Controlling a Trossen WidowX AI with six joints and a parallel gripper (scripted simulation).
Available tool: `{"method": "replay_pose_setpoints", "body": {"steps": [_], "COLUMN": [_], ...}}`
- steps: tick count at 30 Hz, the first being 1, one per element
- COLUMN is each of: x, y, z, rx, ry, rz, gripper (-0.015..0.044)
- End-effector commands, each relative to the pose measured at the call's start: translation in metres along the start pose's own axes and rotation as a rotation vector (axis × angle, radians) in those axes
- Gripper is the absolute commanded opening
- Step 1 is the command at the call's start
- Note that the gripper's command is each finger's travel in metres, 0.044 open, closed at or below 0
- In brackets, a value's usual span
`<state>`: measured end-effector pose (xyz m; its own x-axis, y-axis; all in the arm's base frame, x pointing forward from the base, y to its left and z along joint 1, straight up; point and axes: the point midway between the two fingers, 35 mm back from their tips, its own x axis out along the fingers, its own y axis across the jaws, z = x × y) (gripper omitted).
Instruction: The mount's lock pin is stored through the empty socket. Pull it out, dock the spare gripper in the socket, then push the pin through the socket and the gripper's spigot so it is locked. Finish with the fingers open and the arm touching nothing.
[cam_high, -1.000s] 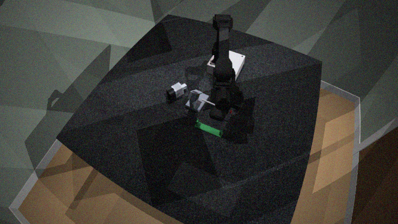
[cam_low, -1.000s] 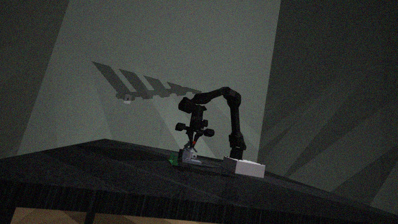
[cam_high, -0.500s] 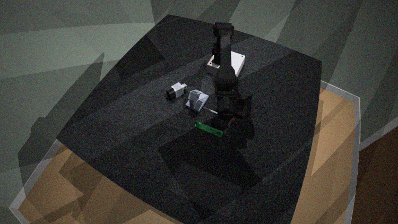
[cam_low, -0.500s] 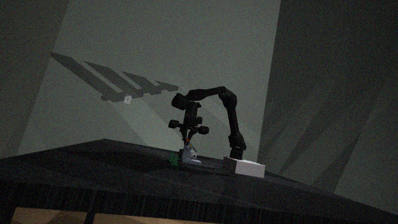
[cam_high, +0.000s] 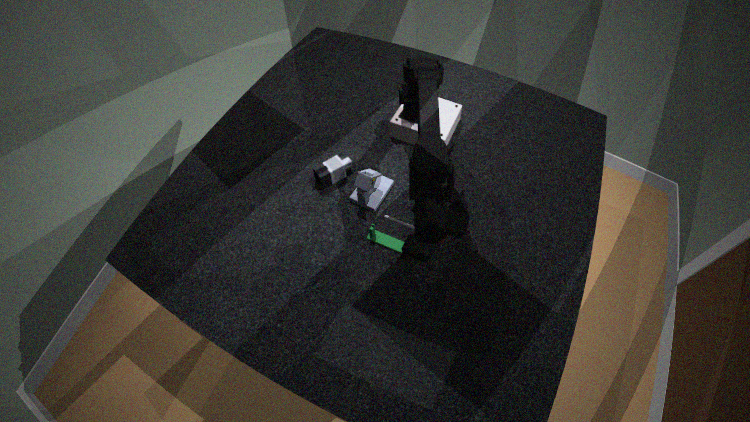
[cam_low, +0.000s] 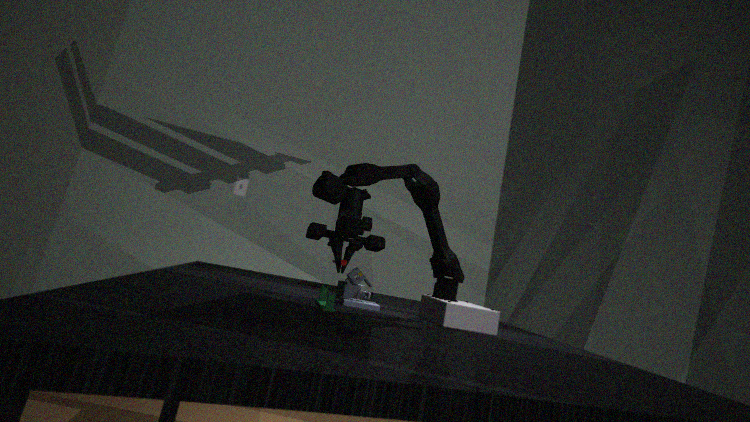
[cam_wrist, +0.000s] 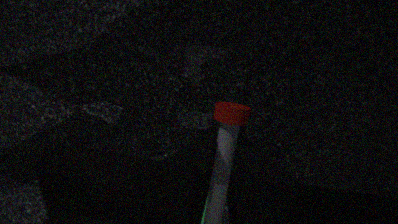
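My gripper (cam_low: 341, 268) is shut on the lock pin and holds it above the table, beside the mount. The pin has a red head (cam_low: 344, 262) (cam_wrist: 232, 114) at the fingertips and a grey shaft (cam_wrist: 225, 150) (cam_high: 399, 222). In the top view the shaft points left from the dark gripper, above the green holder, and its tip is clear of the socket. The grey mount (cam_high: 371, 190) (cam_low: 361, 303) stands on its flat base, its socket block tilted. The spare gripper (cam_high: 334, 167), white with dark ends, lies left of the mount. The fingers are too dark to make out in the wrist view.
A green holder (cam_high: 386, 240) (cam_low: 326, 302) with upright ends lies in front of the mount, partly hidden under the arm. The arm's white base (cam_high: 451, 116) (cam_low: 470, 316) stands behind the mount. Dark shadows cover much of the table (cam_high: 236, 272).
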<state>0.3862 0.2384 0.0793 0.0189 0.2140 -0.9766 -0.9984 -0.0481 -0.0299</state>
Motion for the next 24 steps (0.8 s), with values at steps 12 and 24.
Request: {"method": "replay_pose_setpoints", "body": {"steps": [12, 24], "x": [0.020, 0.039], "y": [-0.001, -0.001], "z": [-0.003, -0.007], "rx": [-0.009, -0.010], "ry": [-0.002, -0.005], "rz": [-0.004, -0.010], "gripper": [0.0000, 0.0000]}}
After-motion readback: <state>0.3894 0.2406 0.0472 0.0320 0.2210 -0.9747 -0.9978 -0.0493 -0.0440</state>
